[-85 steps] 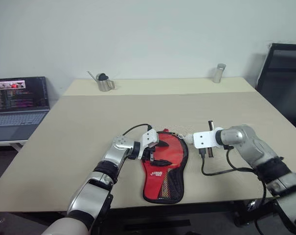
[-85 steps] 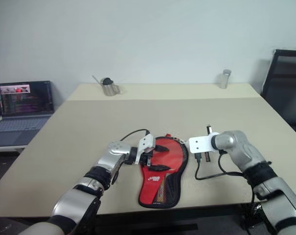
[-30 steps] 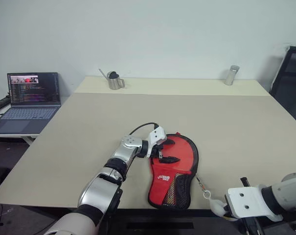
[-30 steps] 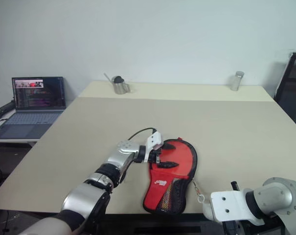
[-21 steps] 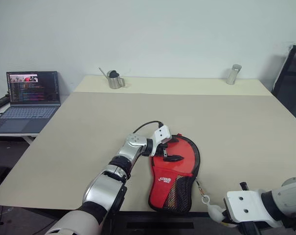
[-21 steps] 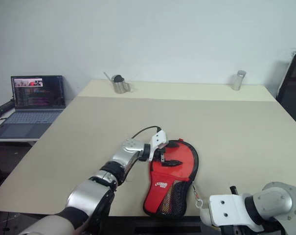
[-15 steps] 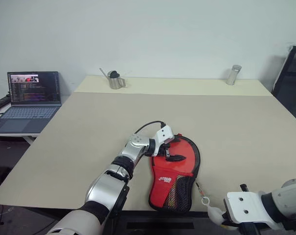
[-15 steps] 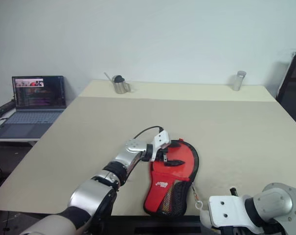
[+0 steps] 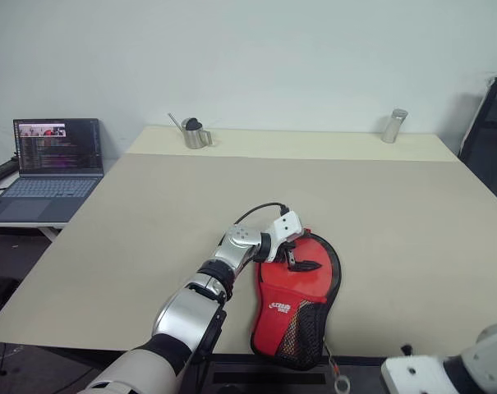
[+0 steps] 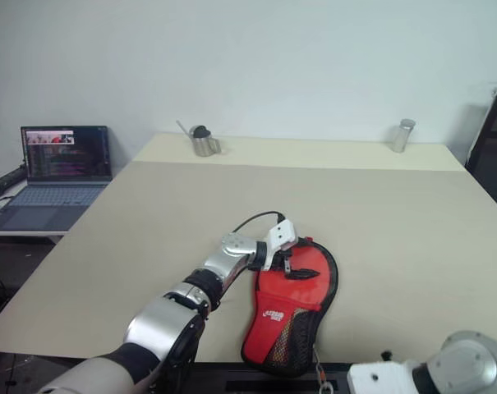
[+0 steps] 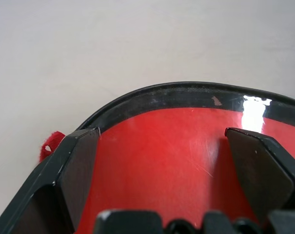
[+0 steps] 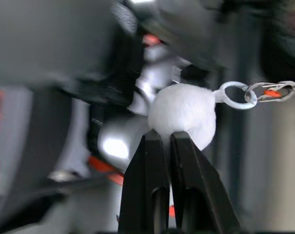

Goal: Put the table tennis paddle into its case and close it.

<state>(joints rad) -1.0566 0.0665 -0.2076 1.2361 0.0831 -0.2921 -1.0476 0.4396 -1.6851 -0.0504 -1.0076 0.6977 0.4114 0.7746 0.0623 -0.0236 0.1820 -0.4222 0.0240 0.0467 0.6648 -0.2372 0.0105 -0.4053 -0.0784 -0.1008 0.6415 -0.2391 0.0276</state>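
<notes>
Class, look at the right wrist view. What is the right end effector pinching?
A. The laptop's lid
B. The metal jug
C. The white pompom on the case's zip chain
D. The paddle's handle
C: the right end effector has its two black fingers shut on the white pompom, whose ring and chain lead off toward the case.

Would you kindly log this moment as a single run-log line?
left gripper: open, over case | right gripper: shut on pompom | pompom: past table edge
</notes>
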